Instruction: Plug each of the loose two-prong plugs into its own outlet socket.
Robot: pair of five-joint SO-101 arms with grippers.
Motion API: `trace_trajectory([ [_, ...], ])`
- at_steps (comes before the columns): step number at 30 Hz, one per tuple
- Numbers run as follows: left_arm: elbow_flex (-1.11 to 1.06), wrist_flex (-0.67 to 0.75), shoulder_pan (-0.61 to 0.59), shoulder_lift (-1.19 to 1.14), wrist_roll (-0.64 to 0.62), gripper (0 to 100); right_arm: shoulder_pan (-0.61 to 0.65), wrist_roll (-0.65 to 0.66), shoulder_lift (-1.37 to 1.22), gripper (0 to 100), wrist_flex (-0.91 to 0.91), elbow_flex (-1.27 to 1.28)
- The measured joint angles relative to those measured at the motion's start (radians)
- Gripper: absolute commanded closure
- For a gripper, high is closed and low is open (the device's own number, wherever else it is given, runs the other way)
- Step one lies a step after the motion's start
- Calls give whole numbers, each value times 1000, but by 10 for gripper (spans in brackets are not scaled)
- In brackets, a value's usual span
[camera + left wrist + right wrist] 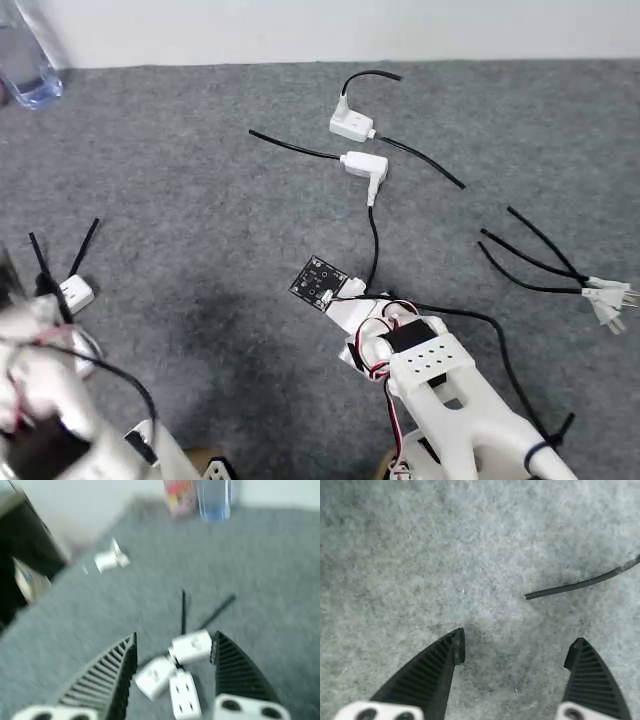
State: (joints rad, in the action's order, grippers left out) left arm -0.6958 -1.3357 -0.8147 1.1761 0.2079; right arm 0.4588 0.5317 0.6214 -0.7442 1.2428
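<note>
A grey carpeted table (180, 180) runs up to a white wall. At the upper middle, two white sockets (351, 125) each seem to have a cord plugged in, so that part looks done. Three loose plugs (607, 296) lie untouched at the right edge. At lower left the left gripper (175, 636), partly open and empty, is held well above the table, short of a socket cluster (189, 647). The right gripper (519, 637) gapes empty over bare carpet, low centre. A clear bottle (28, 60) stands upper left; I can't tell its contents.

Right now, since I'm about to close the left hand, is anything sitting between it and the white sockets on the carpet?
Nothing visible does. The left hand is open, and the white sockets lie on the carpet right ahead, beyond and below its fingertips.
</note>
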Motion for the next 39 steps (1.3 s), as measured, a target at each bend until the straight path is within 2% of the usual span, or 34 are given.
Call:
trace_trajectory([
  [7, -11, 28, -18, -454, -3, 778, 0, 0, 0, 681, 0, 0],
  [16, -161, 258, -87, -773, 12, 778, 0, 0, 0, 681, 0, 0],
  [29, -292, 477, -95, -853, 23, 778, 0, 0, 0, 681, 0, 0],
  [39, -299, 436, -95, -855, 23, 778, 0, 0, 0, 681, 0, 0],
])
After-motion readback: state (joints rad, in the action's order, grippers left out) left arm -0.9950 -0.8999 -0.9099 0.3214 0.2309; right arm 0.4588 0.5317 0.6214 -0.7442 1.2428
